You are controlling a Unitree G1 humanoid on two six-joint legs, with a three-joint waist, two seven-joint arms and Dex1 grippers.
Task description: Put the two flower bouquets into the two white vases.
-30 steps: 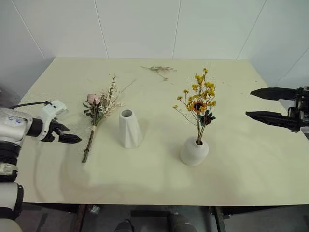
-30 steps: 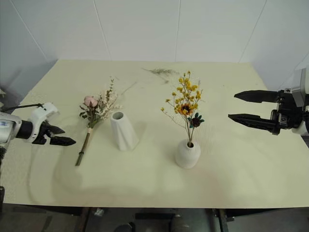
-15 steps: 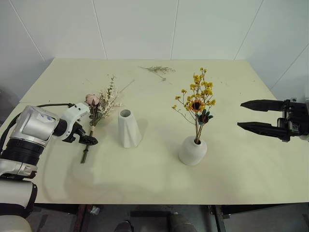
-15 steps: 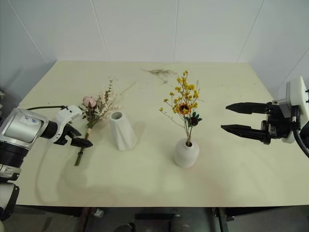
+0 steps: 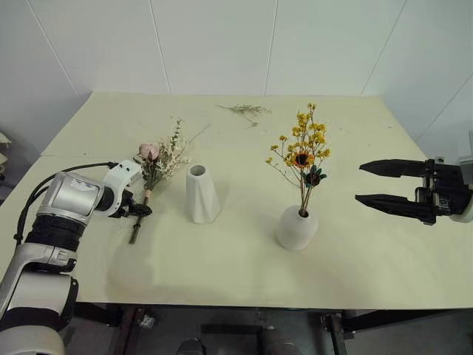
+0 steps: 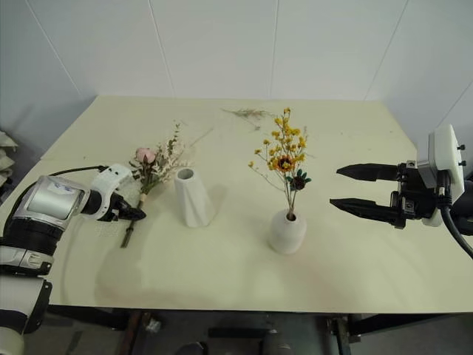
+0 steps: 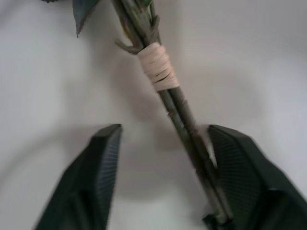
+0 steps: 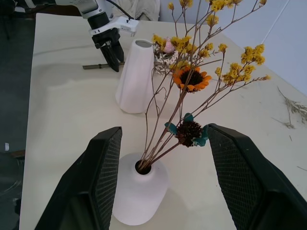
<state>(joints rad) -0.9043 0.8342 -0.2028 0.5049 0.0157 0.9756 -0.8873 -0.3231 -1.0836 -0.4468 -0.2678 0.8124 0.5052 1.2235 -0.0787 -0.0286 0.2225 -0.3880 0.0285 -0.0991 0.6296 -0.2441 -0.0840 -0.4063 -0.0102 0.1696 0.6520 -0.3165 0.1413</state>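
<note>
Straddling the pink bouquet's point(image 7: 163, 79) stem on the table point(image 5: 236, 266), your left gripper point(image 7: 163, 158) stands spread, one finger touching the stem. Beside it stands the tall vase point(image 5: 201, 194). Your right gripper point(image 5: 373, 183), spread, faces the yellow bouquet point(image 5: 304, 151) in the round vase point(image 5: 295, 228).

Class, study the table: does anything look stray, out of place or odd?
A small dried brown sprig lies loose near the far edge of the table, apart from both vases. The pink bouquet lies flat beside the empty tall vase.
</note>
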